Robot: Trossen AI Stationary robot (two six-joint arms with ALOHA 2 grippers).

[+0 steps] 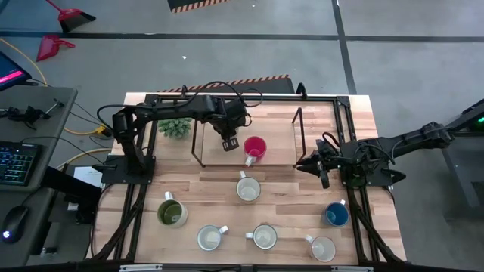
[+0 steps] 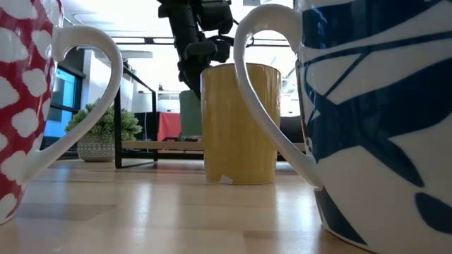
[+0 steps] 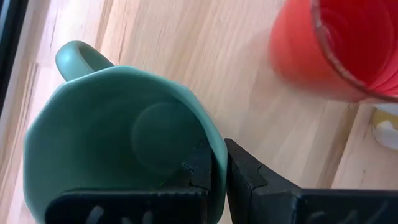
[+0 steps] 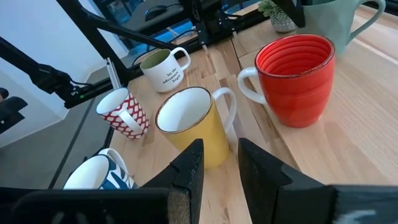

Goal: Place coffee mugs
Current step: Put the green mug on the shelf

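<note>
Left gripper (image 3: 214,177) on teal mug (image 3: 118,137) rim

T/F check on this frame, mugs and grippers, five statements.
1. The left gripper is shut on the teal-green mug's rim. True.
2. The red mug lies tipped on its side. False: it stands upright.
3. The right gripper holds the yellow mug. False: it holds nothing and its fingers stand apart.
4. The blue mug stands near the table's right edge. True.
5. The potted plant sits beside the blue mug. False: it is by the left arm's base.
</note>
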